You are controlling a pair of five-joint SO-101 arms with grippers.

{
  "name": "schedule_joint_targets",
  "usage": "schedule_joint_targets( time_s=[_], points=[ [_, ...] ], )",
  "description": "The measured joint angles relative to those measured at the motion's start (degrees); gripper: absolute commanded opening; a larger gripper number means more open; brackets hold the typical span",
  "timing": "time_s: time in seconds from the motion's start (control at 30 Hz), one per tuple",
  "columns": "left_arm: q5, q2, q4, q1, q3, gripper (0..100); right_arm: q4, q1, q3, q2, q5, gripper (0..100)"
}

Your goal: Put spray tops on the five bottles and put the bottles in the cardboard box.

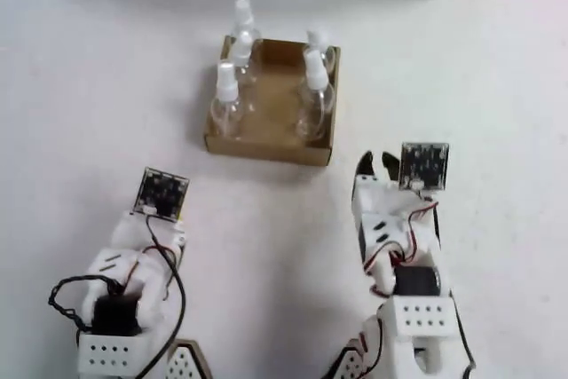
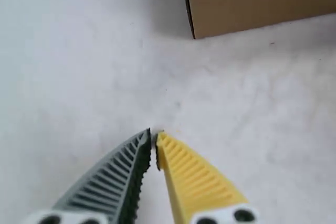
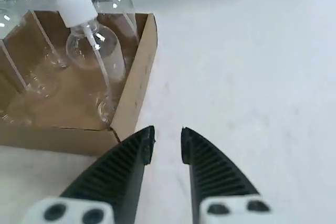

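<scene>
Toward the far middle of the white table [image 1: 89, 86] sits one open cardboard box [image 1: 266, 146] holding five clear plastic bottles [image 1: 229, 114] — three along one side, two along the other — all upright, each capped with a white spray top [image 1: 226, 77]. Nearer, the left gripper [image 2: 155, 136] has its tips pressed together on nothing; the right gripper [image 3: 167, 135], just beside the box's corner, stands slightly parted, empty.
</scene>
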Motion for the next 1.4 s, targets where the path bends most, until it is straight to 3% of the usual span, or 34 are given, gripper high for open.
schedule_joint_targets(
  time_s=[0.17, 0.53, 0.9, 1.03, 1.23, 1.4],
  points=[
    [0.00, 0.00, 0.00, 0.00, 0.00, 2, 2.46, 0.97, 4.92, -9.67, 0.00, 1.5],
    [0.00, 0.00, 0.00, 0.00, 0.00, 2, 24.26, 1.49, 9.58, -29.45, 0.00, 1.5],
    [-0.09, 0.00, 0.00, 0.00, 0.00, 2, 41.41, 1.67, 9.58, -29.54, 0.00, 1.5],
    [0.00, 0.00, 0.00, 0.00, 0.00, 2, 43.78, 6.51, 9.58, -29.54, 0.00, 1.5],
    [0.00, 0.00, 0.00, 0.00, 0.00, 2, 48.88, 8.09, 9.58, -29.54, 0.00, 1.5],
    [0.00, 0.00, 7.30, 0.00, 0.00, 2, 52.22, 7.65, 9.58, -29.54, 0.00, 1.5]
  ],
)
